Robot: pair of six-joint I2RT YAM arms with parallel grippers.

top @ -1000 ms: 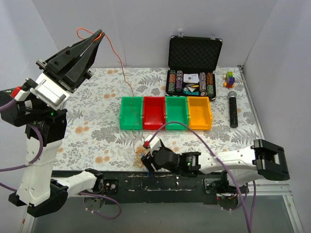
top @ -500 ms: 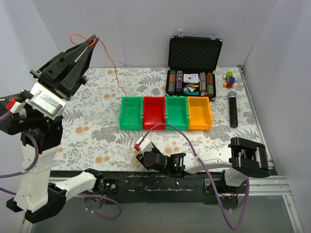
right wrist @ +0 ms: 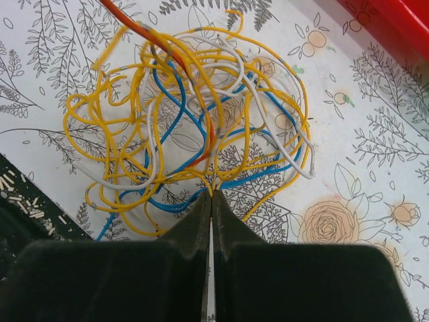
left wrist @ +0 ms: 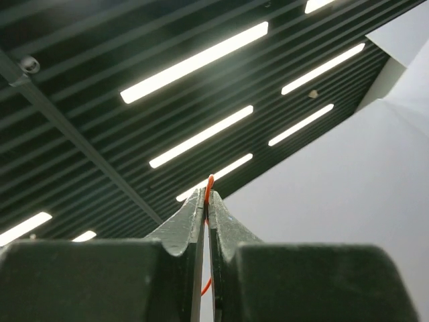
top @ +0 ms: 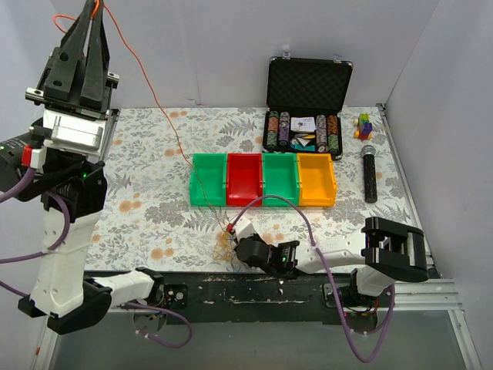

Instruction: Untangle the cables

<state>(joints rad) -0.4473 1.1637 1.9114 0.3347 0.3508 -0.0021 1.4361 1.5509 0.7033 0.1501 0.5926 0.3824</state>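
The cables [right wrist: 194, 114] lie as a small tangle of yellow, blue, white and orange strands on the floral table, near its front edge [top: 223, 245]. My right gripper [right wrist: 212, 194] is low at the tangle's right side [top: 233, 247], shut on a few yellow strands. My left gripper [top: 94, 6] is raised high at the top left, pointing up. It is shut on one orange strand [left wrist: 210, 184]. That strand [top: 154, 100] stretches down past the left green bin to the tangle.
Four bins stand in a row mid-table: green [top: 208, 179], red [top: 244, 178], green [top: 280, 176], orange [top: 316, 178]. Behind them is an open black case of poker chips [top: 302, 131]. A microphone [top: 370, 174] and small coloured blocks [top: 364, 126] lie at the right.
My left arm has swung up and to the left, pulling the orange strand higher and tauter. My right gripper has closed on strands at the tangle's right side.
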